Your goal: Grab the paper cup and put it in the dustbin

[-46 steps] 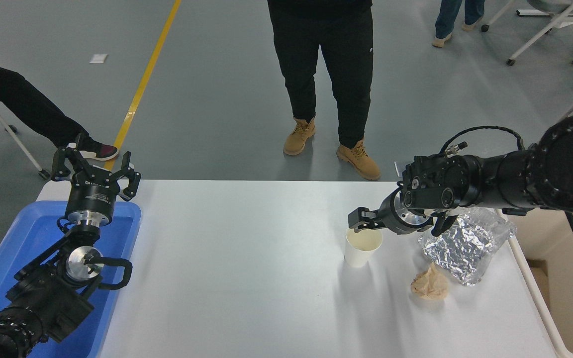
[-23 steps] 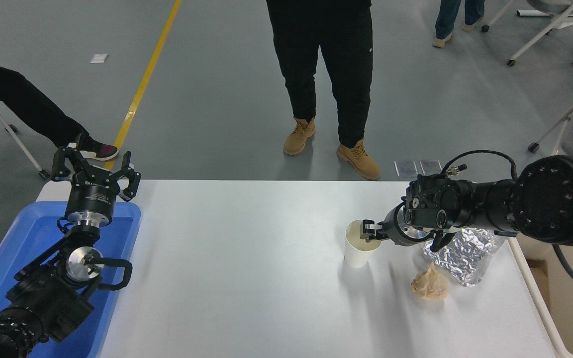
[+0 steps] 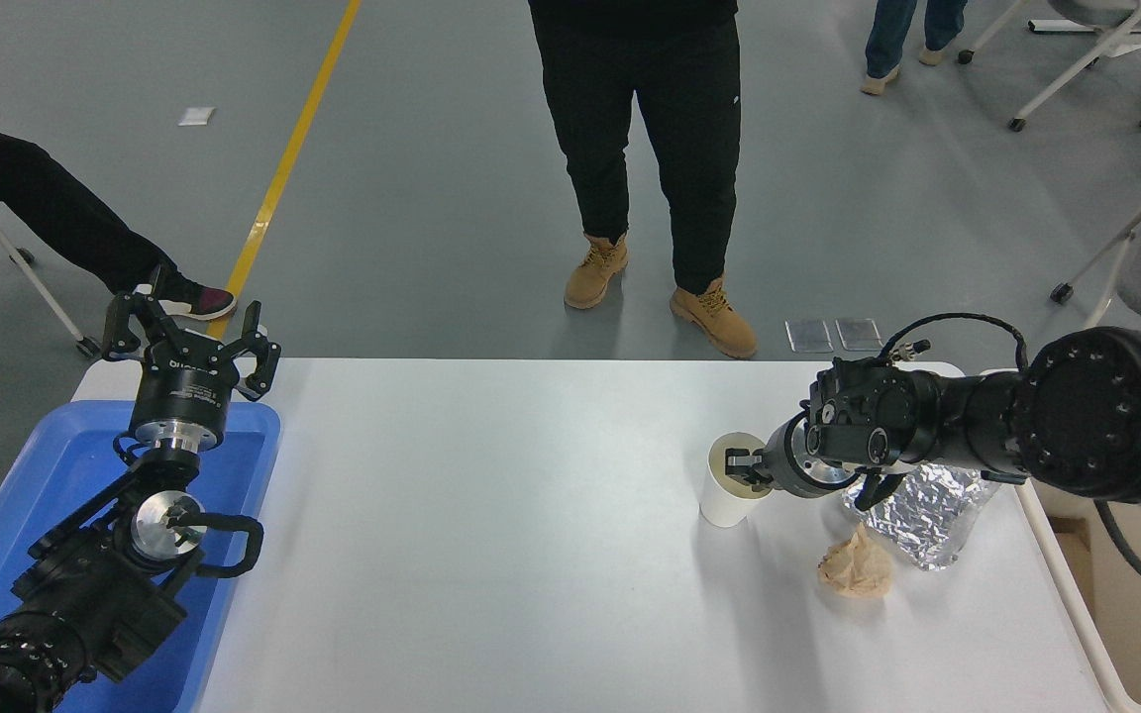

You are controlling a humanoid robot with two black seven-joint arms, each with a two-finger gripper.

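Paper cup (image 3: 726, 493): white, tapered, smooth.

Robotics lab: grey floor (image 3: 432, 198) with yellow line (image 3: 283, 168), wheeled chairs (image 3: 1095, 50), onlookers (image 3: 645, 149) around white counter (image 3: 491, 515).

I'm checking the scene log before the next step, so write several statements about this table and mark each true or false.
1. The small white paper cup stands upright on the white table. True.
2. The right hand is at the cup's rim. True.
3. The crumpled tan paper wad lies inside the cup. False: it lies on the table, right of the cup.
4. The left hand holds the crinkled silver foil bag. False: it is open and empty over the blue plastic tray.
5. The cup is in the beige bin. False: it is on the table.
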